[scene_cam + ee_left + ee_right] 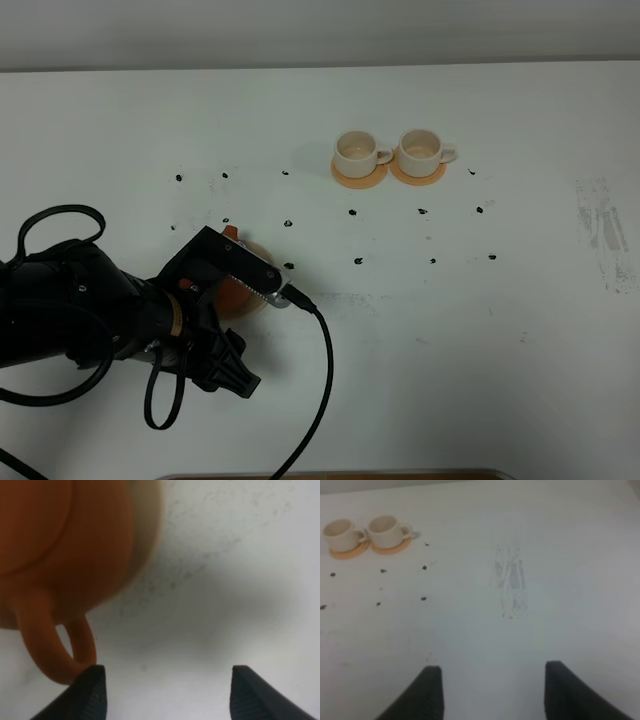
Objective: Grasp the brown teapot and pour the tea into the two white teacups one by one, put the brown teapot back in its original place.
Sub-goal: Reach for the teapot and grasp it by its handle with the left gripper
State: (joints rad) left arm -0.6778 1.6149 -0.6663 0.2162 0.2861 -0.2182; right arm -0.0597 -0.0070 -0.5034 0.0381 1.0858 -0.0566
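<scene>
White table (480, 330) carries everything. The left arm (90, 310) hides most of the brown teapot (232, 292) at front-left. The two white teacups (357, 152) stand well apart from it, farther back. The left pincer (167, 695) is spread, one fingertip (92, 687) beside the teapot's handle (45, 640). The right pincer (490, 692) is spread over the table.

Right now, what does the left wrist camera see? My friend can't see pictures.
A reddish-brown teapot looms very close and blurry, its loop handle right beside one black fingertip of the open left gripper. The white table lies beneath.
</scene>
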